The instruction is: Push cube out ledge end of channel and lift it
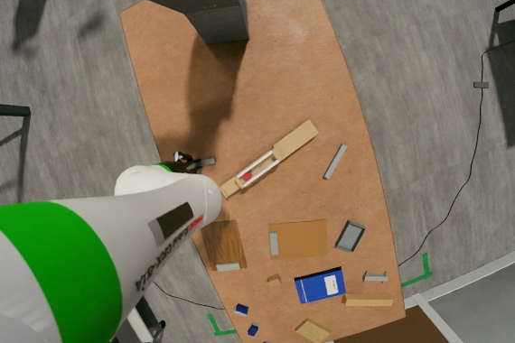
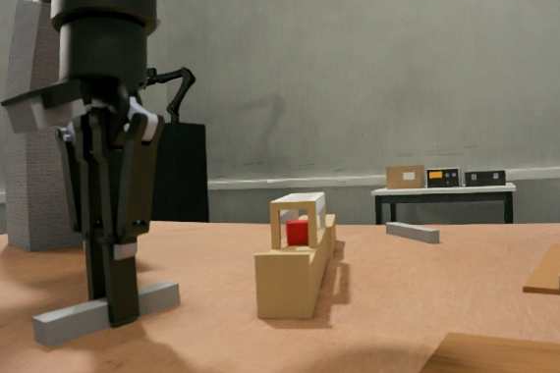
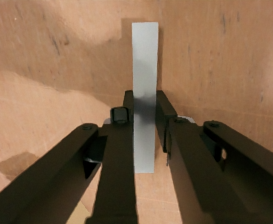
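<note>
The wooden channel stands mid-table, with pale roof strips over its middle. The red cube is inside, near the short-ledge end, seen through the end opening in the exterior view. The long ledge is at the far end. My gripper points down beside the channel, outside it. Its fingers are shut on a grey bar, touching both long sides near its middle. The bar lies flat, apparently on the table. The lip is hard to make out.
Another grey bar lies beyond the channel. A dark wood board, a tan board, a grey tray, a blue book and small blocks lie past the short-ledge end. The robot's pedestal stands at the other end.
</note>
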